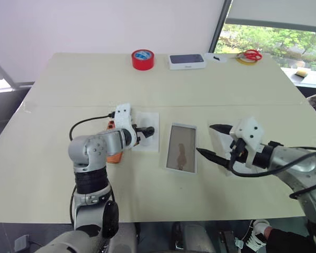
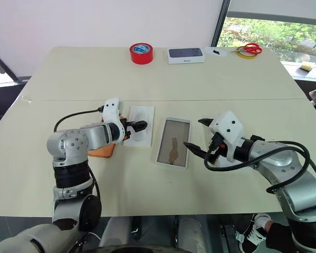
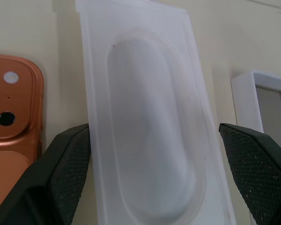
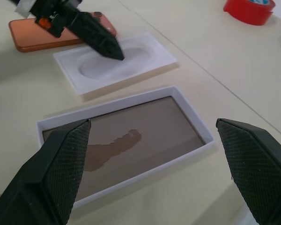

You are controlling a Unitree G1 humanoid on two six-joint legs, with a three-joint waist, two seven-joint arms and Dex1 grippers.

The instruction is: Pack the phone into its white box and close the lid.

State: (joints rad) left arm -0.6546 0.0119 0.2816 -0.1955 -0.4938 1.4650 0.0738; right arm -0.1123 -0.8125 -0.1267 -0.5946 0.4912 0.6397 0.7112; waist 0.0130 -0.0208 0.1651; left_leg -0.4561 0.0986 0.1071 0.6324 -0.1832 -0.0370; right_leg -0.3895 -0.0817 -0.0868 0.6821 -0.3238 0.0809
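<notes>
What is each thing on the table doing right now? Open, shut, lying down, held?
phone: lying camera side up, out of its box, not held.
insert: flat on the table, between the left hand's fingers, not gripped.
white box: open, no phone inside.
left hand: open, over the insert.
right hand: open, beside the white box.
tape: lying flat.
blue-topped box: closed.

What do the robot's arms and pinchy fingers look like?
Both arms are shiny silver-grey with black joints and looping black cables. Each wrist wears a white blocky camera mount. The left gripper and right gripper have pointed black fingers with bumpy textured pads.
</notes>
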